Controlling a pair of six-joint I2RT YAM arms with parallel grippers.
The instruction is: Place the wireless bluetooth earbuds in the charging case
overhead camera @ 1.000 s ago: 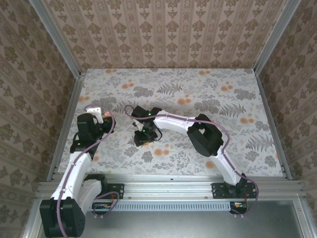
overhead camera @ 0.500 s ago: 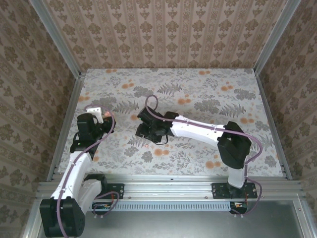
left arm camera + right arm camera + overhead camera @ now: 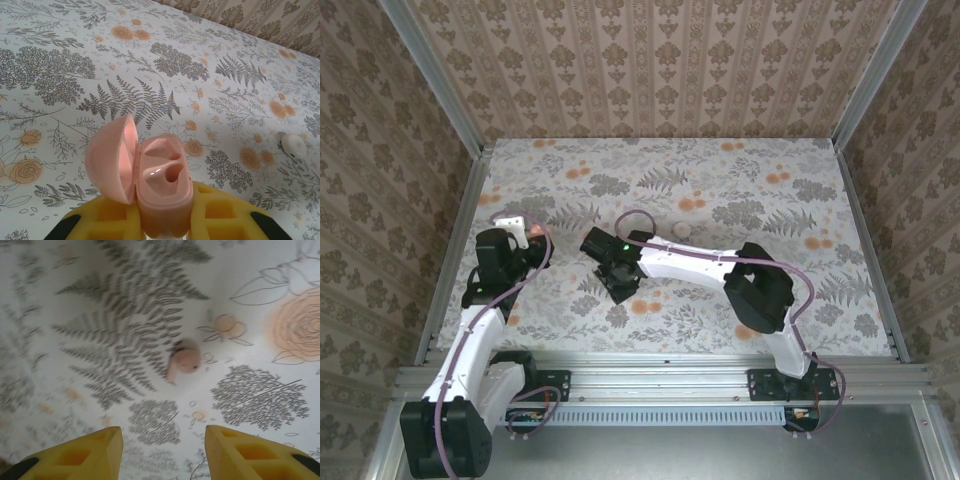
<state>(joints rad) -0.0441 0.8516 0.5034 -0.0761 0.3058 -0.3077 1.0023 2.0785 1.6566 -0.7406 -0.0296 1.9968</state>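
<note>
Right gripper hangs spread over the floral-printed table, fingertips cropped at the view's lower edge; the pink earbud lies loose just ahead of them, left of the table's middle, slightly blurred. Left gripper, mostly cropped, pinches the open charging case near the table's left edge. A small white object beyond is unidentifiable. Patterned walls enclose three sides.

The charging case is pink, the earbud pinkish, the tablecloth grey-ferned with orange flowers.
</note>
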